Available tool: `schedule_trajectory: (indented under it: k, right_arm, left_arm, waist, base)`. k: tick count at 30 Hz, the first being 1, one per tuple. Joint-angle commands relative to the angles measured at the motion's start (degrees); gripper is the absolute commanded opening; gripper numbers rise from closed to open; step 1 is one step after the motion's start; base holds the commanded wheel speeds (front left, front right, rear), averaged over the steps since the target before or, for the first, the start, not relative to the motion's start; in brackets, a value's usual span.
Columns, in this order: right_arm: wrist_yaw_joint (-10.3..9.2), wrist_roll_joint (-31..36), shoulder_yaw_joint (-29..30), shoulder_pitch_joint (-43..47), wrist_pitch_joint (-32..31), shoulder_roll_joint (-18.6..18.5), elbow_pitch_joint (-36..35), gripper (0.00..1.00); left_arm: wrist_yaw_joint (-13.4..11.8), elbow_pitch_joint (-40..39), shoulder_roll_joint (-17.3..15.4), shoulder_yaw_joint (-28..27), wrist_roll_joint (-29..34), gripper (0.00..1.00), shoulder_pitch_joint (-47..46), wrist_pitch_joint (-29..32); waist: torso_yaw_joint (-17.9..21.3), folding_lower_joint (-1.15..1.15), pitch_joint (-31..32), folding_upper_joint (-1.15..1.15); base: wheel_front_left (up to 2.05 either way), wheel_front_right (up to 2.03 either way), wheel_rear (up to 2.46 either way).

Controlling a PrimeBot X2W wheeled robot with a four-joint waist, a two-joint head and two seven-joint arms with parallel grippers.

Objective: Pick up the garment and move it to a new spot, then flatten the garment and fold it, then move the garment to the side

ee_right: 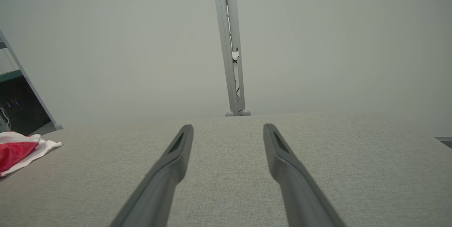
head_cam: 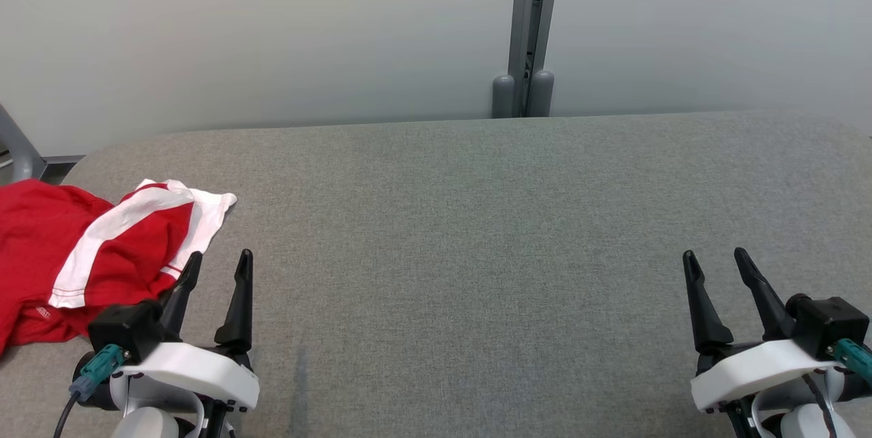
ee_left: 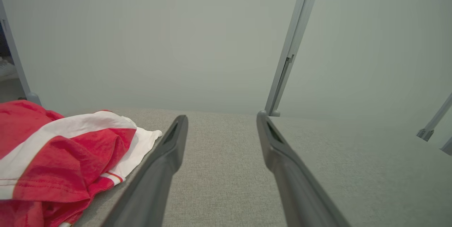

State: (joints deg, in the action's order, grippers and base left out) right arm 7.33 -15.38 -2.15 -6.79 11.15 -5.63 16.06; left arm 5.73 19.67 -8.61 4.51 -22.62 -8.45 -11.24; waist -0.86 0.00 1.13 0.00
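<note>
At the lower left of the head view the left hand [head_cam: 219,255] has its fingers spread and empty, just beside the crumpled red and white garment [head_cam: 41,240], which lies at the left edge of the grey bench [head_cam: 477,220]. At the lower right the right hand [head_cam: 715,254] is also spread and empty, well apart from the garment. Behind the bench stand a grey post [head_cam: 528,29] and a pale wall [head_cam: 272,29].

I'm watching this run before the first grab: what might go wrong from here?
The crumpled garment lies at the table's left edge; a pinch may catch one layer, or drag it off.
The open left claw sits right beside its hem and may snag it.
The open right claw is far across the table, a long reach to help.
</note>
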Motion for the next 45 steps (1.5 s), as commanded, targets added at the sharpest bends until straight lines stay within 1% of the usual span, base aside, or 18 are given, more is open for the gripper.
schedule_trajectory:
  k: [1,9,21,33,45]
  right_arm:
    - [0.23,1.62,-0.06,-1.02,0.76,-0.29,0.03,1.00]
    - [0.18,4.80,-0.35,-1.10,1.69,-0.13,0.19,1.00]
    - [0.20,4.78,0.88,-0.85,2.86,0.83,0.43,1.00]
    - [0.20,7.50,1.18,-0.57,4.13,1.27,2.05,1.00]
    - [0.21,6.31,1.10,-1.05,4.18,1.28,2.59,1.00]
  left_arm:
    - [0.08,0.20,-0.63,0.07,1.62,1.00,-1.30,-0.54]
    - [0.01,1.73,-0.57,0.28,4.58,1.00,-1.61,-1.49]
    - [-0.27,2.72,-0.26,0.04,8.29,1.00,-1.94,-2.69]
    - [-0.33,3.73,0.36,-0.25,11.95,1.00,-1.79,-3.93]
    - [-0.06,4.48,0.79,-0.66,11.52,1.00,-2.00,-3.95]
  waist:
    - [0.02,0.00,0.00,0.00]
    - [0.02,0.00,-0.04,0.00]
    - [-0.05,0.00,-0.42,0.00]
    - [-0.19,0.00,-0.40,0.00]
    - [-0.40,0.00,-0.64,0.00]
  base:
    - [0.00,0.00,0.00]
    - [0.00,0.00,0.00]
    - [0.00,0.00,0.00]
    - [0.00,0.00,0.00]
    - [0.00,0.00,0.00]
